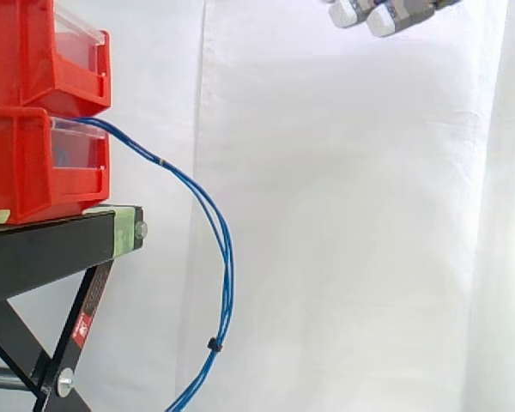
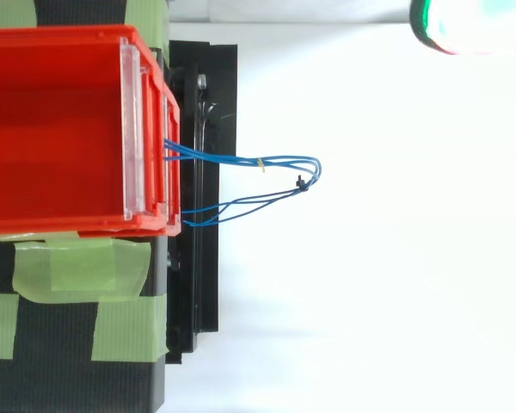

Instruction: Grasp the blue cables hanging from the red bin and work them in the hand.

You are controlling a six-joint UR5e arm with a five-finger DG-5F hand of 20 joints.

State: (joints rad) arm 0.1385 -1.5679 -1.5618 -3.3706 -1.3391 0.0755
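White curtain [image 1: 352, 215] behind lower red bin [image 1: 34, 167], blue cables [image 1: 216, 236] hanging from it. Hand [image 1: 393, 13] far up-right of bin; we can't tell its opening.

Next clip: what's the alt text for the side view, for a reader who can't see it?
Blue cables hang from the lower red bin at left, looping down past a black stand. The hand sits at the top right, well above and clear of them.

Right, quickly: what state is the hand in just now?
Hand: cannot be told whether open or shut; it is well clear of the blue cables.
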